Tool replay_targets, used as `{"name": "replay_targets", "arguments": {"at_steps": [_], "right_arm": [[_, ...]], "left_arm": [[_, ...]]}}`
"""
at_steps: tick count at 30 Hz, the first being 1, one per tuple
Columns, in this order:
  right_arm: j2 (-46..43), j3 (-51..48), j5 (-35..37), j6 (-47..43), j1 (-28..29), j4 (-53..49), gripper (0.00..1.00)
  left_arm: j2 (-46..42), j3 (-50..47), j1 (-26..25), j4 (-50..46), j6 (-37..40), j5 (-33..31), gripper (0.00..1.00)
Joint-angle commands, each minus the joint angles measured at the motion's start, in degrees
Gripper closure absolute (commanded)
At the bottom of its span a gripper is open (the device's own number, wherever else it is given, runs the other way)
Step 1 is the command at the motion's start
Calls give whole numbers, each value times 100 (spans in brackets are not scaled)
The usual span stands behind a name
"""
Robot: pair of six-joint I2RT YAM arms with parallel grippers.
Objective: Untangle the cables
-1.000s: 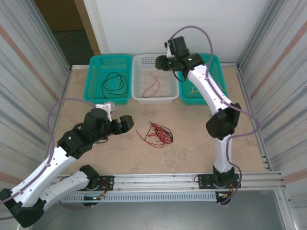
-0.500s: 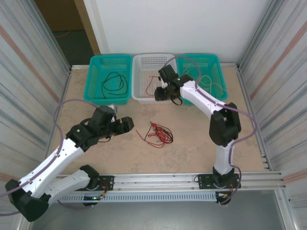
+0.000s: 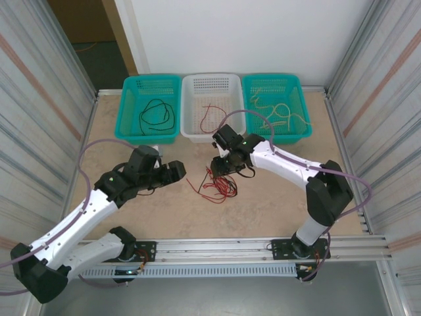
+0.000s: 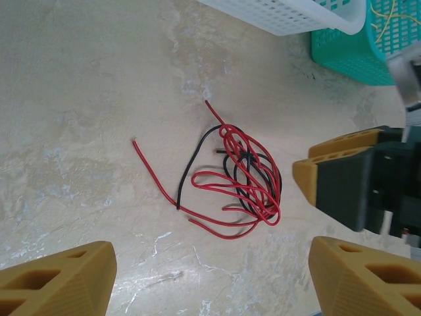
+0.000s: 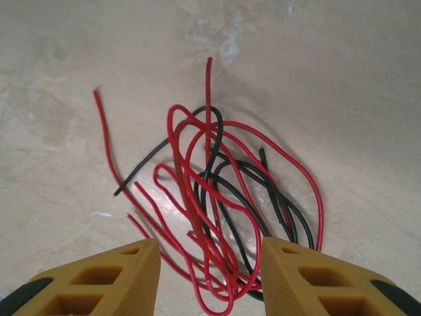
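Tangle of cables [image 3: 214, 183], red and black, in one loose knot mid-desk [image 3: 263, 214], in front of the white basket [image 3: 210, 77] and between the two arms. Sorted strands lie in the far baskets: black strand [image 3: 156, 113] in the left teal basket [image 3: 151, 78], red strand [image 3: 209, 115] in the white one, pale yellow strands [image 3: 276, 113] in the right teal basket [image 3: 271, 77].

Just over the knot hangs the right gripper [image 5: 209, 245], fingers [image 5: 131, 276] spread, nothing pinched; the wires lie flat on the desk under the gap. Near the knot's left side, apart from it, the left gripper [image 4: 210, 249], fingers spread wide, empty.

Handling, my guess: thin, light and springy, so they will hold their loops and snag rather than go limp. Smooth insulation likely slips from a weak pinch. Lying flush on the desk makes them hard to get under. Best hold looks like a free end: the long red tail [image 4: 150, 172] sticking out to one side, or the red tip [image 5: 208, 85] poking clear of the loops. Pull slowly and pin the rest with the other fingers.
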Motion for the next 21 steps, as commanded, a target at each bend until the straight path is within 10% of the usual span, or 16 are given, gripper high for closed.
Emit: {"name": "replay_targets", "arguments": {"at_steps": [1, 8, 17, 21], "right_arm": [[247, 79, -175, 88, 35, -2, 58], [513, 211, -313, 160, 145, 124, 58], [547, 423, -208, 155, 252, 35, 98], [-37, 442, -257, 140, 360, 121, 100]], "left_arm": [[-200, -3, 38, 8, -101, 58, 23], [-592, -154, 43, 1, -202, 4, 22], [-363, 21, 52, 150, -40, 93, 22], [-302, 42, 60, 378, 33, 220, 22]]}}
